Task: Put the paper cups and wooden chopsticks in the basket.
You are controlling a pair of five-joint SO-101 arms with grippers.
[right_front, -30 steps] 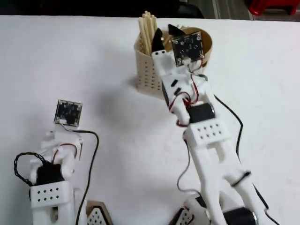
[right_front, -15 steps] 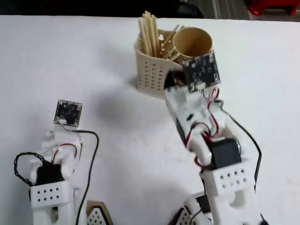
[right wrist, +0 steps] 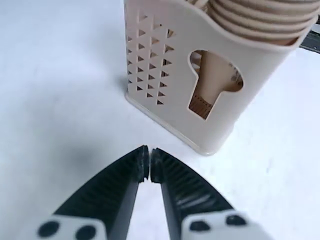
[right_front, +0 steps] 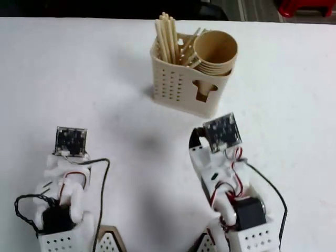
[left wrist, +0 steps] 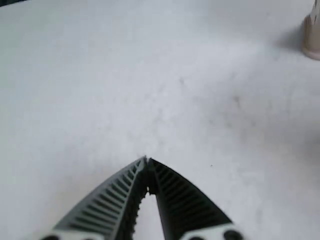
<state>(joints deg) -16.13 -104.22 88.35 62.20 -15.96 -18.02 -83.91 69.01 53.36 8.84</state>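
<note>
Paper cups (right_front: 215, 50) sit nested in a stack in the right side of the basket (right_front: 178, 89), and the wooden chopsticks (right_front: 167, 37) stand bunched in its left side, at the far middle of the table (right_front: 79, 63). From how things lie, the task looks done.

The remaining risk is small. The basket looks light and top-heavy, with tall sticks leaning out, so a careless swing of the right arm, parked just to its near side, could nudge or tip it and spill the load.

The right gripper (right wrist: 149, 162) is closed, its tips meeting on nothing, above bare table short of the basket. The left gripper (left wrist: 147, 165) is likewise closed and empty, well apart at the near left.
</note>
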